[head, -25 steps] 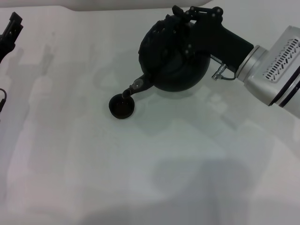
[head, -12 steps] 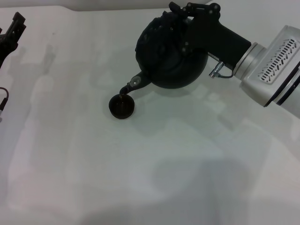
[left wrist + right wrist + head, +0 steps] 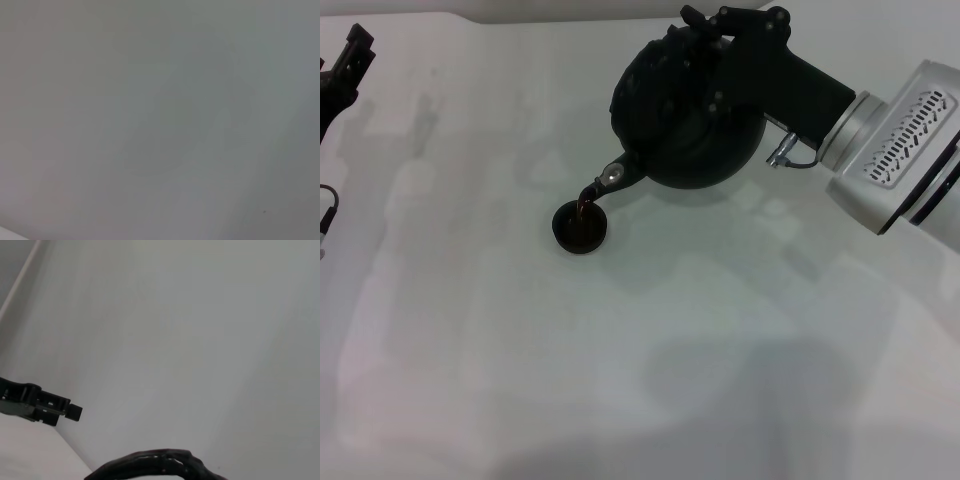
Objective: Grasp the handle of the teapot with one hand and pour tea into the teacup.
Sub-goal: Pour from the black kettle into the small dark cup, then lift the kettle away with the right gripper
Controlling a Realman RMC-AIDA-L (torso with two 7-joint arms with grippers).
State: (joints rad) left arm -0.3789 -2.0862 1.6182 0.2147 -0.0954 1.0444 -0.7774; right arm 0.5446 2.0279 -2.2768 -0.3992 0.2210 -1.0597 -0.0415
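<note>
You have the right pincer [image 3: 725,40] at two o'clock, clamped on the thick black ribbed arched handle [image 3: 695,50] of the large round matte black teapot [image 3: 685,125], which hangs tilted above the white surface [image 3: 620,380]. Its silvery-tipped spout [image 3: 610,178] points down toward seven o'clock, a dark stream falling into the tiny round dark teacup [image 3: 580,227] near centre. Your left pincer [image 3: 345,65] sits at ten o'clock; I cannot tell its state.

I see the large round black cast-iron teapot [image 3: 688,125] tilted above the white table [image 3: 620,380], just right of centre. Its spout hangs over the tiny round dark teacup [image 3: 580,227], which sits on the table left-front of it.
</note>
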